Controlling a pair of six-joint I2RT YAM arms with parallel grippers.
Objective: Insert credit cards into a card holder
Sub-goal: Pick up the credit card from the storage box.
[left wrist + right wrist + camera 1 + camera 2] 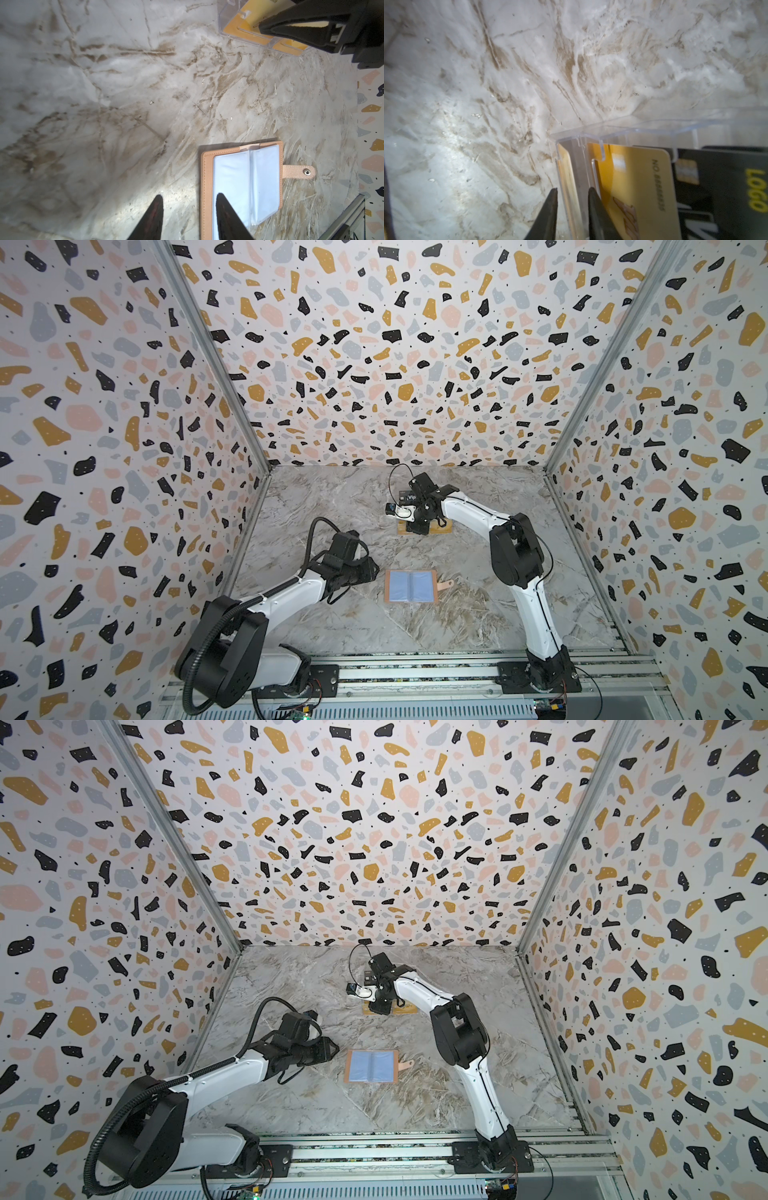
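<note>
1. The card holder lies open and flat on the marble table, near the front and between the two arms. It is a salmon-pink booklet with stitched edges. Pale bluish clear sleeves fill the inside, and I see nothing in them.
2. Its strap tab sticks out sideways from one long edge and carries a round metal snap.
3. The credit cards are gold-yellow and black. They stand upright in a clear stand further back on the table, well apart from the holder.
4. Writing: the nearest pale gold card reads "NO." and then a row of digits, mostly eights, too soft to read in full. A black card beside it says "LOGO" in yellow. In a top view a black card at the back of the stand shows "Vip" in white.
5. Count: one holder, one stand, two arms. At least three gold faces show in the left wrist view; the arm above the stand hides any more. I cannot count the black cards for sure.
6. The right gripper reaches down into the stand. Its jaws are parted on either side of the front gold card and the clear wall in front of it. I cannot tell whether they press on anything.
7. The left gripper hangs just beside the holder with its jaws apart and nothing between them. One fingertip shows in front of the edge of the sleeves.
8. Terrazzo-patterned walls close in three sides.
</note>
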